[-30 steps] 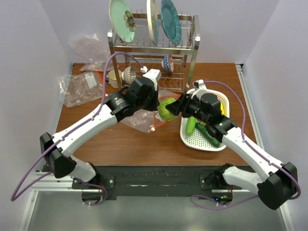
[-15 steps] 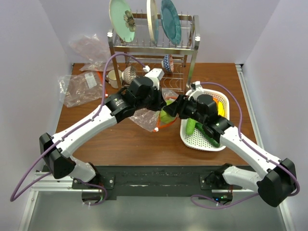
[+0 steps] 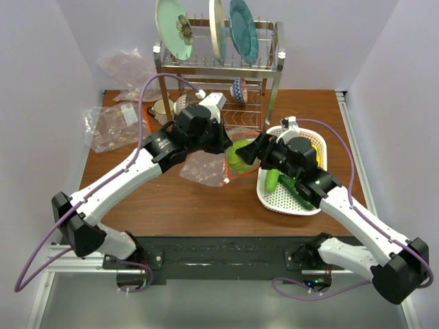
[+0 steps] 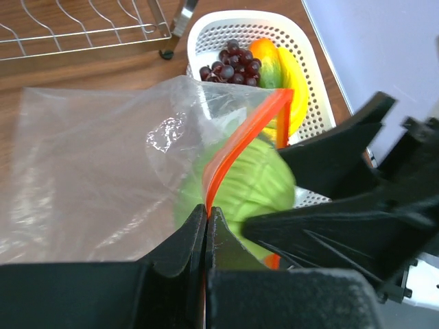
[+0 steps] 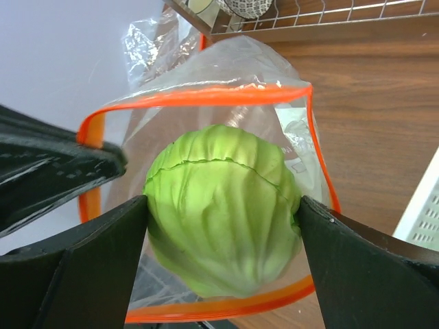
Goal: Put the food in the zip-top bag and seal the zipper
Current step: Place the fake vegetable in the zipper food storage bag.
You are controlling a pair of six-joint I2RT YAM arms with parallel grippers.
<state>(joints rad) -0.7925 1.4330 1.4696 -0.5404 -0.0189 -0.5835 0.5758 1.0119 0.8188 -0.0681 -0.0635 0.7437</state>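
Right wrist view: right gripper (image 5: 223,257) is spreading wider, releasing the round green plastic cabbage (image 5: 223,209) into the clear orange-rimmed zip-top bag (image 5: 206,96); left gripper (image 4: 206,229) keeps pinching its rim.

A brown wooden table (image 3: 171,199) is enclosed by plain pale walls (image 3: 41,82). At its far edge a metal dish rack (image 3: 218,65) is set, with plates (image 3: 173,27) stood upright.

Right gripper (image 5: 223,219) jaws spread wider around round green plastic cabbage (image 5: 223,209), now inside clear orange-zippered bag (image 5: 206,103) mouth.
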